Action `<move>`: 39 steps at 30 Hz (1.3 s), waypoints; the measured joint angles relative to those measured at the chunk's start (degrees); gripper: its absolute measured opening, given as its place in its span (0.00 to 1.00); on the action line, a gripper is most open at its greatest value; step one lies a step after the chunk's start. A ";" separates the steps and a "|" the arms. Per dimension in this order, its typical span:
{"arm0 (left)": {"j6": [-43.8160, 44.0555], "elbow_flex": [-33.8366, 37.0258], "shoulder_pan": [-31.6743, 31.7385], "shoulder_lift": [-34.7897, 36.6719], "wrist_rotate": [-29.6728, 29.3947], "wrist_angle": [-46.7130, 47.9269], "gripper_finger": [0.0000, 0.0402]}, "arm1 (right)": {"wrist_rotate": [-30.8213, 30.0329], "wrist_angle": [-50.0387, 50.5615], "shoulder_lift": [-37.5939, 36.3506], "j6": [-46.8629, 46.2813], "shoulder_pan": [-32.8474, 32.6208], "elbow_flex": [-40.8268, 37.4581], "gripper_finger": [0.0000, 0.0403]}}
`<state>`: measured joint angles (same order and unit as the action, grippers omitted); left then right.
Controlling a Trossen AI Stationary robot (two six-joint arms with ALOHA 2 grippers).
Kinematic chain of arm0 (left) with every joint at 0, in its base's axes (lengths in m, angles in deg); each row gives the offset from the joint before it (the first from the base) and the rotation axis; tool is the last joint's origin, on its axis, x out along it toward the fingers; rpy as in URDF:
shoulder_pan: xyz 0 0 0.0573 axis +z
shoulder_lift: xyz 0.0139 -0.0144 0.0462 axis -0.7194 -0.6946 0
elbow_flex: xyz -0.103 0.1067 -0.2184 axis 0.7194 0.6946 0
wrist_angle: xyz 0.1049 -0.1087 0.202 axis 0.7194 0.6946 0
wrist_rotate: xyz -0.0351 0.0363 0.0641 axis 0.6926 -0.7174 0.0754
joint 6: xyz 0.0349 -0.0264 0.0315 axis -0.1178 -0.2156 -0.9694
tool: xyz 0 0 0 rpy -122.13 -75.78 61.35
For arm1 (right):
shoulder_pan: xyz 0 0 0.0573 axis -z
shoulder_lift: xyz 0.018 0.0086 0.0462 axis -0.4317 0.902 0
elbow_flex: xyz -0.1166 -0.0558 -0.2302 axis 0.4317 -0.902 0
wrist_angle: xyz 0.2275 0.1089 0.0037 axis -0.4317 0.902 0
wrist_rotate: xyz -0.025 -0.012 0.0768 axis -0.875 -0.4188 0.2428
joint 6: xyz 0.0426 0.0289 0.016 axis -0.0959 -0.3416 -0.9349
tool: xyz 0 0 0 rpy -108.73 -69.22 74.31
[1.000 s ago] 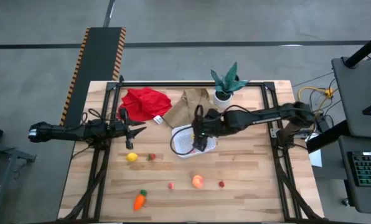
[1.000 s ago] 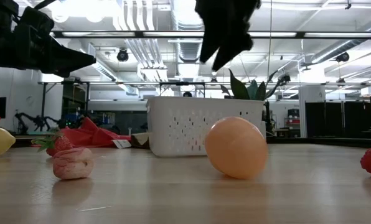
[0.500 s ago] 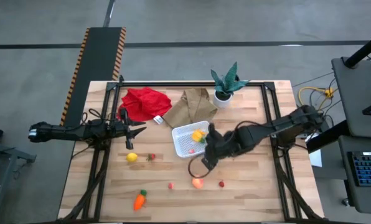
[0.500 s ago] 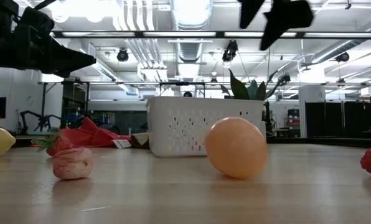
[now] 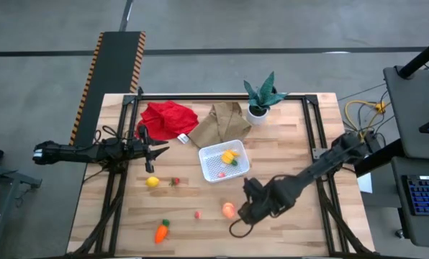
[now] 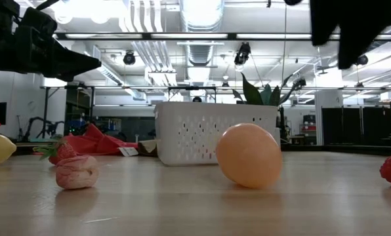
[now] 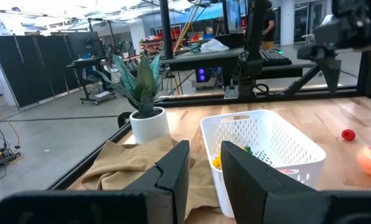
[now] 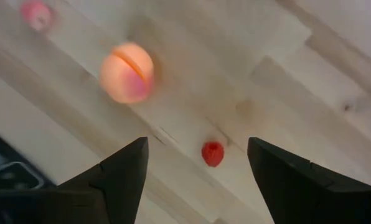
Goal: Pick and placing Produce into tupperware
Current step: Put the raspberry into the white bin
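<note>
white perforated tupperware (image 5: 216, 162); peach-orange fruit (image 5: 229, 209); yellow lemon (image 5: 152, 182); orange carrot (image 5: 160, 232), green top.

**Workshop hall around a wooden table**

A light plank table (image 5: 286, 155) with a black frame stands on a grey concrete floor (image 5: 200, 25) crossed by dark seams. A black ramp with hazard-striped edges (image 5: 114, 65) lies at the far left. At the right stands a dark desk with a keyboard (image 5: 425, 196). Across the room, ceiling ducts (image 6: 146, 56) and bright lamps (image 6: 199, 10) run overhead, and black partition screens (image 7: 33, 68) line the far side.
</note>
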<state>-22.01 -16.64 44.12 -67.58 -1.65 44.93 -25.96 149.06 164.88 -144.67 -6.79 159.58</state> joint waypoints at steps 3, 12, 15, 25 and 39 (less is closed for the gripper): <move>0.00 0.00 0.00 0.04 -0.02 -0.02 0.20 | 0.41 -0.43 2.16 -1.21 -1.12 0.00 0.66; 0.00 0.00 -0.01 0.01 0.01 0.00 0.20 | 0.45 -0.97 7.39 -2.33 -3.57 -0.02 0.65; 0.00 0.00 0.00 -0.10 0.00 -0.03 0.20 | 0.58 -0.95 9.61 -2.30 -4.00 -0.02 0.65; 0.02 0.00 -0.01 -0.20 0.01 -0.04 0.20 | 2.98 -0.81 14.05 -0.63 -4.15 -0.02 0.64; 0.02 0.00 -0.02 -0.22 -0.02 -0.02 0.20 | 2.99 -0.68 15.75 2.45 -4.15 -0.52 0.59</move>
<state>-21.99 -16.64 44.10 -67.80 -1.66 44.91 -22.97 148.38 180.63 -142.22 -10.93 159.06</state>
